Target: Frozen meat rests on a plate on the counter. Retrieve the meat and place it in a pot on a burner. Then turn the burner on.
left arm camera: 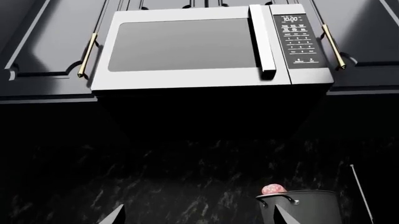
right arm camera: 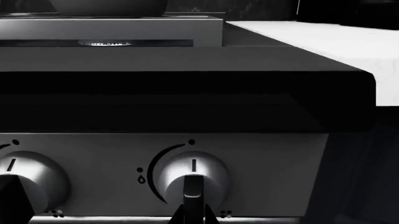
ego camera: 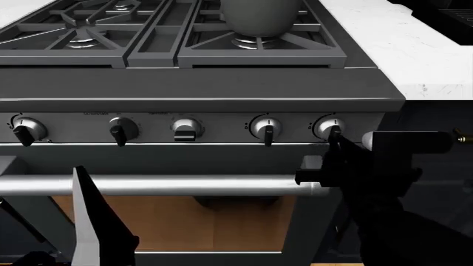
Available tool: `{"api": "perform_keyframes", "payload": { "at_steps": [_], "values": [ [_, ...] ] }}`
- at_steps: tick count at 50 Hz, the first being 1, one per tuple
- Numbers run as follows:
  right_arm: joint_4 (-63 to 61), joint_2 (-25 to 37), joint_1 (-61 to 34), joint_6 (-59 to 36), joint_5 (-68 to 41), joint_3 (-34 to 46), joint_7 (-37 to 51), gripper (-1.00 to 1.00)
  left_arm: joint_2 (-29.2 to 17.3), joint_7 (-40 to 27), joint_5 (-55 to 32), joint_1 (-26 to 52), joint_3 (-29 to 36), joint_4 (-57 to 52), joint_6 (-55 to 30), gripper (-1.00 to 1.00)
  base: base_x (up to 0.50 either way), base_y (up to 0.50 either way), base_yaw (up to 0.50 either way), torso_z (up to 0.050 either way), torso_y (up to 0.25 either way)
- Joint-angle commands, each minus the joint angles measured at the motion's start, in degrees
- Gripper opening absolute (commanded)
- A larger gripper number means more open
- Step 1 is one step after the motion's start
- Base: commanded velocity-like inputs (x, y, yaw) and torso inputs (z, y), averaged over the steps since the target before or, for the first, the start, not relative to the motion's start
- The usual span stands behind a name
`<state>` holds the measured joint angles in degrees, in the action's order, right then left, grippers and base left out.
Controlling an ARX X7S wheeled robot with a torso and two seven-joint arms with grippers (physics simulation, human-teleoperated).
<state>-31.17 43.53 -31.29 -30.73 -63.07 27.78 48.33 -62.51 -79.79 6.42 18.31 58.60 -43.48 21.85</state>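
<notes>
The dark grey pot (left arm camera: pixel 305 205) stands on the stove with the reddish meat (left arm camera: pixel 273 189) poking above its rim. In the head view only the pot's base (ego camera: pixel 260 14) shows, sitting on the right burner (ego camera: pixel 255 41) and its black grate. My left gripper (left arm camera: pixel 199 218) is open and empty, held low before the oven and pointing up at the backsplash. My right gripper (right arm camera: pixel 192 215) is at the rightmost stove knob (right arm camera: pixel 192 179), its fingers pressed on both sides of the knob's upright bar. This knob (ego camera: pixel 329 128) also shows in the head view. The plate is out of view.
A row of other knobs (ego camera: pixel 119 132) runs along the stove front above the oven door handle (ego camera: pixel 185 185). White counter (ego camera: pixel 399 39) lies right of the stove. A microwave (left arm camera: pixel 199 44) and dark cabinets hang above the cooktop.
</notes>
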Motion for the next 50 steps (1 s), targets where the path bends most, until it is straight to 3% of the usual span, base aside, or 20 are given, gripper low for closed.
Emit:
{"api": "perform_keyframes", "payload": {
  "at_steps": [1,50],
  "values": [
    [-0.5,0.1,-0.1,0.5,0.6,0.3,-1.0,-1.0,0.1,0.3,0.0,-0.4,-0.4,-0.1,-0.2,1.0,0.0,0.0,0.0,0.0,0.0],
    [-0.8,2.4,-4.5,-4.2,15.6,10.8,-9.9,-1.0,0.5,1.0,-0.2,-1.8,-2.3,-0.1,-0.1,1.0,0.0,0.0,0.0,0.0,0.0]
  ]
}}
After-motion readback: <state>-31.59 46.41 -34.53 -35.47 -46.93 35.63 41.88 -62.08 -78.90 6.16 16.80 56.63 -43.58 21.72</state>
